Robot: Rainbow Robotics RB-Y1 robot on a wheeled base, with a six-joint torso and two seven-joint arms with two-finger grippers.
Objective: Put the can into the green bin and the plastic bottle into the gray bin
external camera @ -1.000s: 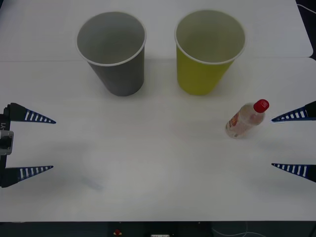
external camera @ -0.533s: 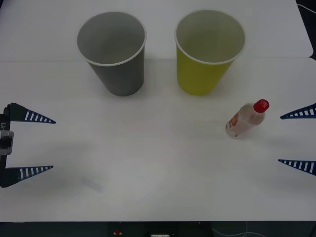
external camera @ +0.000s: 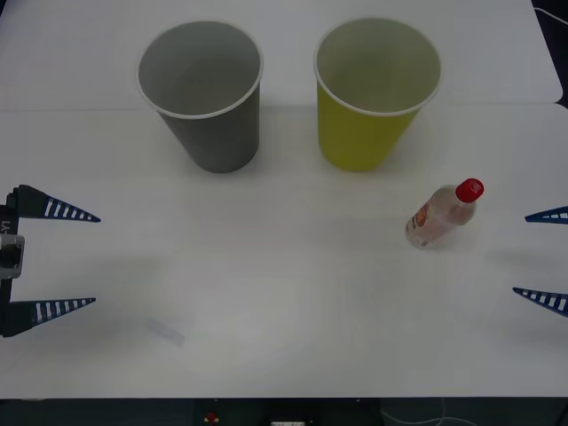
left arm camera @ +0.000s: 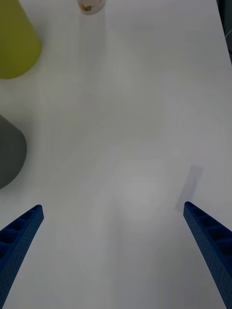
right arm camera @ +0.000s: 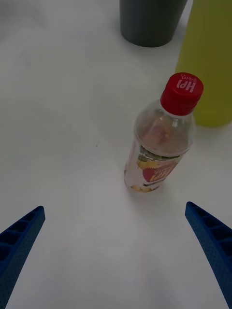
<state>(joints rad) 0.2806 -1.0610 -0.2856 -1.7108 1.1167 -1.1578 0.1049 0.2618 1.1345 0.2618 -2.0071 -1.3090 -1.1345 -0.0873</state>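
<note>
The white desk (external camera: 284, 293) carries everything. At its far side stand two large paper cups side by side, both upright: the gray bin (external camera: 204, 93) on the left and the green bin (external camera: 374, 90) on the right. The front view looks down into both, and nothing lies inside either one. The right wrist view gives just their outer walls, gray (right arm camera: 151, 21) and yellow-green (right arm camera: 210, 63), and not their insides.

The left gripper (external camera: 75, 260) hovers at the desk's left edge, well apart from the cups, its fingers spread wide. The right gripper (external camera: 541, 257) sits at the right edge, fingers likewise apart, holding nothing.

The plastic bottle (external camera: 441, 216) stands upright on the desk, nearer than the green bin and just left of the right gripper. The right wrist view shows its red cap with white lettering and fruit-printed label (right arm camera: 159, 140); the left wrist view catches its base (left arm camera: 91, 6) beyond the green bin (left arm camera: 15, 43).
</note>
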